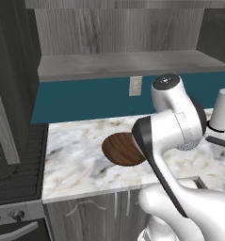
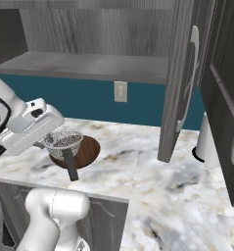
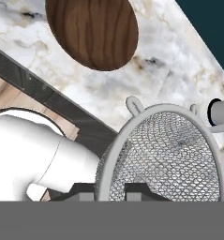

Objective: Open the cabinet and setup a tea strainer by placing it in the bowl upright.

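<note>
My gripper (image 2: 48, 141) is shut on the rim of the tea strainer (image 2: 63, 140), a round silver mesh basket held just above the counter. Its dark handle (image 2: 70, 165) hangs down toward the counter's front edge. The bowl (image 2: 86, 152), dark brown wood, lies on the marble to the left of the strainer. In the hand view the strainer (image 3: 166, 154) sits between my fingertips (image 3: 134, 189), with the bowl (image 3: 91, 31) at the top. My arm covers the right side of the bowl (image 1: 119, 148) in the left base view. The cabinet stands open, its door (image 2: 180, 83) swung out.
A white cylindrical appliance (image 2: 206, 142) stands on the counter (image 2: 138, 171) at the right, behind the open door. A second cabinet door (image 2: 228, 103) juts out at far right. An outlet (image 1: 135, 85) is on the teal wall. A stove (image 1: 15, 164) borders the counter's left.
</note>
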Controlling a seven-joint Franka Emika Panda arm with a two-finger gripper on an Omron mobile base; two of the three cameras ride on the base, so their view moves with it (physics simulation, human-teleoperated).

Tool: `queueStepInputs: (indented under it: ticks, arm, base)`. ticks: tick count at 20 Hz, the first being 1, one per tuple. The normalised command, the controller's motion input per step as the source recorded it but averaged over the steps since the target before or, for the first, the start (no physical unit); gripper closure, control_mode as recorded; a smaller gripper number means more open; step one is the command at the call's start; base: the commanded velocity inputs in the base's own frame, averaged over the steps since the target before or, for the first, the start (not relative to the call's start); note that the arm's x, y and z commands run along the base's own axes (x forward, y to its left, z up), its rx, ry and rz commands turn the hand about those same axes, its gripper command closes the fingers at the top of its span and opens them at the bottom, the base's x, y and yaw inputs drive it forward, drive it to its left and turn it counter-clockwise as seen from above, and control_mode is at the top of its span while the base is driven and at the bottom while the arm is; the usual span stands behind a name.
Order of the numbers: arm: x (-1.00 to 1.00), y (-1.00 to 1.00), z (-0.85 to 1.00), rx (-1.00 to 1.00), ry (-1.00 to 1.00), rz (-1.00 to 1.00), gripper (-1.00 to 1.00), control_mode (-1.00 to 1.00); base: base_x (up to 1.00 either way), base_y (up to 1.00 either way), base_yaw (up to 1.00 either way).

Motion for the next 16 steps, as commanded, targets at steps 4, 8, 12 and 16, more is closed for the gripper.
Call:
queueStepInputs:
  ticks: [4,8,12,16]
  arm:
    - [0.16,0.02,-0.36,0.03,0.04,0.04,1.0,-1.0]
    - [0.27,0.0,-0.08,0.0,0.01,0.01,1.0,-1.0]
    - [0.45,0.3,-0.17,0.0,0.0,0.0,1.0,-1.0]
    - [0.58,0.28,-0.2,0.02,-0.02,0.04,1.0,-1.0]
  base:
    - [0.0,0.0,0.0]
    - [0.0,0.0,0.0]
    - [0.0,0.0,0.0]
    - [0.0,0.0,0.0]
